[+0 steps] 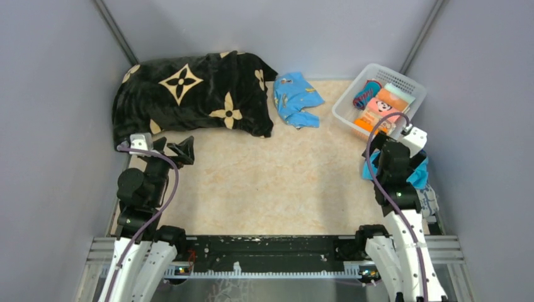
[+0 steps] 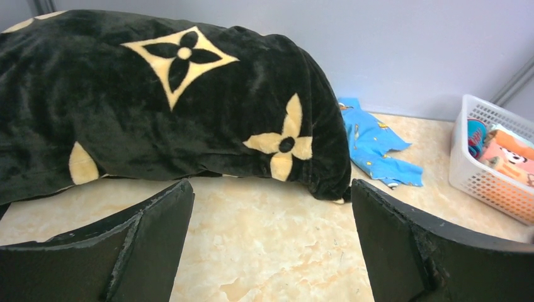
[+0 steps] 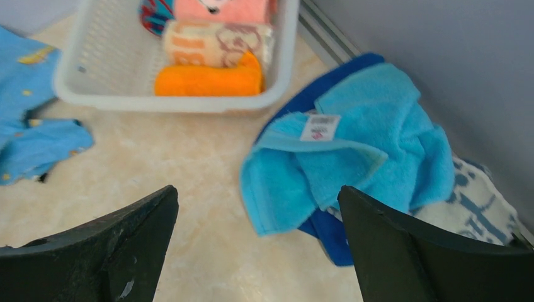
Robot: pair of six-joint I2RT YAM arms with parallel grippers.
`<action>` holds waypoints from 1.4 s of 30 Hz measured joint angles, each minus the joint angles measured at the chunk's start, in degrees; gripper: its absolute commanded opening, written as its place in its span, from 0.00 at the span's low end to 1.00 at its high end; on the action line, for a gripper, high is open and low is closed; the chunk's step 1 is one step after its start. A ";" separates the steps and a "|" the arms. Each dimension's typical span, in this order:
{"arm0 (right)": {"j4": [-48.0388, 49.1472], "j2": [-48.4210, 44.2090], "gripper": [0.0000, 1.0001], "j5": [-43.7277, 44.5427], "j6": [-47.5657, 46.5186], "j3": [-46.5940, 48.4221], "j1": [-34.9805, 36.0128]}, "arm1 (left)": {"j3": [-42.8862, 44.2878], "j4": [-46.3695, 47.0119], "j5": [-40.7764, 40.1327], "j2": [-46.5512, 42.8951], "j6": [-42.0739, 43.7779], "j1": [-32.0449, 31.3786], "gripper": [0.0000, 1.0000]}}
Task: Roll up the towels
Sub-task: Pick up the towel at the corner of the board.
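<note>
Even, soft light (right wrist blurry)

Open table (image 1: 271,182) centre, blanket (image 1: 189,94) left, towels (image 3: 359,151) right

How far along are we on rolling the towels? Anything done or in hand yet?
Done: nothing evident, though the basket holds rolled-looking cloths, such as an orange roll. In hand: nothing; the left gripper and right gripper both show open, empty jaws. Remaining: the turquoise towel, royal-blue towel and white printed towel lie crumpled in one heap, all unrolled.
</note>
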 measured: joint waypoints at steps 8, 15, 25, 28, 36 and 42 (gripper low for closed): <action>-4.68 11.52 0.91 9.14 5.01 0.79 -2.21 | 0.00 -0.17 0.57 -0.85 0.63 -2.38 0.99; 0.09 17.59 0.91 7.39 7.26 0.66 -13.77 | -0.02 -0.13 1.07 -1.68 0.55 -2.75 0.99; 10.73 22.84 0.79 0.46 7.93 -3.52 -17.92 | -0.04 -0.02 2.16 -1.68 0.48 -2.75 0.99; 11.96 25.18 0.53 -1.05 8.31 -4.11 -18.53 | -0.04 -0.02 2.54 -1.68 0.42 -2.75 0.99; 11.17 22.08 0.00 -1.64 8.87 -4.24 -19.06 | -0.07 0.15 3.45 -1.66 0.39 -2.75 0.99; 3.78 15.67 0.00 -2.47 6.95 3.87 -18.40 | -0.17 0.72 4.70 -1.33 0.39 -2.91 0.99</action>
